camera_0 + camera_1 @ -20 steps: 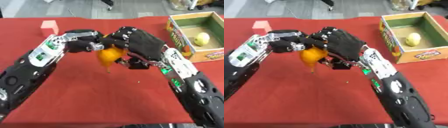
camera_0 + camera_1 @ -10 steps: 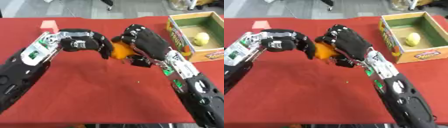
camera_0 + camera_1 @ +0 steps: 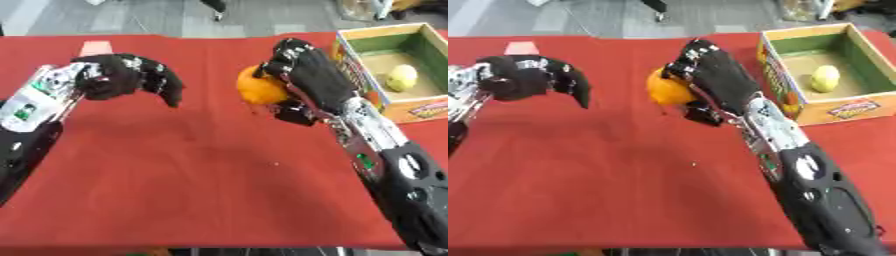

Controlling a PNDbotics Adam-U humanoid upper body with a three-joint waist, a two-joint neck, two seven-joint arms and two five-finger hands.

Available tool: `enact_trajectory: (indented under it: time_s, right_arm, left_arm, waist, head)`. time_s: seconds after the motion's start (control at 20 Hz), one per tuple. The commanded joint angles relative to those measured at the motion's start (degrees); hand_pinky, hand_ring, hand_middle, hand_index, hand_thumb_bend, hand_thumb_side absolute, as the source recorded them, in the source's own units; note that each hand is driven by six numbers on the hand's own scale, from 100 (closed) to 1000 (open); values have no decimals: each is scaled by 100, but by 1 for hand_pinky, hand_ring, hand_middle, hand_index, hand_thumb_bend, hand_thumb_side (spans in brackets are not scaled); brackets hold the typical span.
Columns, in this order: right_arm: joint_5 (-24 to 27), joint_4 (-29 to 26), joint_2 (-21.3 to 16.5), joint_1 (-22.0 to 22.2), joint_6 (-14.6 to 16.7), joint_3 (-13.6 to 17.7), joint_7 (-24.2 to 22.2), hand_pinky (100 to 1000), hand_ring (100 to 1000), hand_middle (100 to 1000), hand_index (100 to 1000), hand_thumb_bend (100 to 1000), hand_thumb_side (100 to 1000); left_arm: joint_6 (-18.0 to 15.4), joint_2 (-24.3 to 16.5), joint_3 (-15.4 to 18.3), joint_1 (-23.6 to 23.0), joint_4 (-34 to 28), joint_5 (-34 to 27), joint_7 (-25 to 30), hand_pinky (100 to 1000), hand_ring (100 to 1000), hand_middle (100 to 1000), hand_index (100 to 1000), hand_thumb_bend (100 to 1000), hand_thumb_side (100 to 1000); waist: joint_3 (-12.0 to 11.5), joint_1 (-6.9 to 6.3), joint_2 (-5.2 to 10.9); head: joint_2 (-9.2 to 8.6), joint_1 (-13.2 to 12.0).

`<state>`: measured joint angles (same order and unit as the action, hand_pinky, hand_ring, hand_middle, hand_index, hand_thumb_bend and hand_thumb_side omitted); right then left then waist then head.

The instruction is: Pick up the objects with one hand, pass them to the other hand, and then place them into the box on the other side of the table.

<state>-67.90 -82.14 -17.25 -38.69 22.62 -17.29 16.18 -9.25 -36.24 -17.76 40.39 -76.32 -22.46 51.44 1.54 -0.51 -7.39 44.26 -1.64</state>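
My right hand [image 3: 306,80] is curled round an orange round fruit [image 3: 260,90] and holds it above the red table, left of the box. My left hand [image 3: 122,77] hangs at the left, apart from the fruit, its fingers curled downward and holding nothing. The cardboard box [image 3: 353,62] stands at the far right, with a green inside and a yellow-green fruit [image 3: 402,77] lying in it.
A pink block [image 3: 95,48] lies on the red tablecloth [image 3: 201,170] at the far left, behind my left hand. Grey floor shows beyond the table's far edge.
The hands were together on the orange fruit; now they have parted. The left hand let go and drew back left, while the right hand carried the fruit rightward.
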Motion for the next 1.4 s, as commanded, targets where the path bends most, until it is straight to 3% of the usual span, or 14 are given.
enact_trajectory:
  time_s: [0.05,0.25,0.35,0.45,0.5,0.55,0.65,0.7,0.75,0.95,1.1,1.2,1.25,1.4]
  right_arm:
    - [227,298,-517,-184,-280,437,95,659,595,105,452,100,100]
    - [602,900,-1067,-256,-658,1036,-53,650,636,104,457,100,100]
    - [792,1209,-1293,-319,-849,1346,-218,676,695,221,555,100,100]
    - [991,1531,-1455,-398,-1047,1668,-411,718,776,411,724,100,272]
    - [1086,1686,-1518,-427,-1142,1822,-505,755,836,566,834,100,608]
    - [1161,1834,-1586,-430,-1233,1971,-596,787,878,704,897,148,736]
    - [1121,2144,-1645,-503,-1424,2280,-786,816,906,785,924,277,806]
    - [1043,2310,-1648,-573,-1526,2403,-888,830,919,819,934,254,775]
    - [954,2474,-1655,-645,-1627,2454,-989,842,928,839,942,354,816]
    - [810,3119,-1687,-942,-1970,2354,-1286,858,943,878,958,407,805]
    - [871,3451,-1765,-1043,-1838,2238,-1106,858,940,877,959,421,769]
    - [985,3310,-1795,-1026,-1670,2180,-930,848,920,852,950,430,700]
    - [1054,3075,-1788,-948,-1548,2137,-747,845,912,827,942,409,621]
    - [1252,1740,-1638,-373,-1203,1955,-128,838,889,781,927,334,507]
  left_arm:
    - [-169,-361,502,-62,38,74,-172,744,648,615,768,710,825]
    - [-227,-482,965,-366,150,318,-537,736,637,604,758,664,798]
    - [-234,-494,1118,-526,166,421,-727,735,635,603,757,653,795]
    - [-236,-474,1167,-623,146,506,-925,734,634,602,756,646,793]
    - [-231,-458,1168,-647,135,543,-1020,733,633,601,755,642,792]
    - [-223,-439,1163,-657,128,583,-1106,732,632,600,754,640,791]
    - [-207,-401,1141,-650,121,658,-1224,732,632,600,754,638,788]
    - [-204,-387,1134,-643,120,694,-1260,732,632,600,754,638,788]
    - [-201,-382,1136,-640,131,729,-1291,732,631,600,754,635,786]
    - [-203,-371,1179,-633,245,887,-1407,731,632,601,754,634,779]
    - [-225,-382,1240,-629,392,1077,-1512,731,633,602,754,633,773]
    - [-252,-416,1313,-590,535,1235,-1627,732,636,604,755,634,758]
    - [-276,-452,1364,-545,623,1357,-1708,733,641,609,758,638,740]
    - [-466,-574,1551,-287,989,2230,-2193,736,651,620,770,657,699]
  waist:
    - [3,13,226]
    - [52,3,236]
    - [68,-17,239]
    - [46,-31,233]
    - [23,-33,227]
    - [-12,-32,219]
    - [-76,-28,209]
    - [-99,-26,207]
    - [-110,-24,207]
    - [-119,-18,220]
    - [-110,-13,229]
    - [-93,-7,230]
    - [-82,-3,226]
    - [-39,4,209]
  head:
    - [-14,-25]
    - [-14,-87]
    - [-14,-112]
    - [-14,-99]
    - [-14,-81]
    - [-14,-58]
    - [-14,-8]
    - [-14,5]
    - [-14,8]
    - [-14,12]
    - [-14,-3]
    - [-14,-25]
    - [-14,-44]
    - [-14,-133]
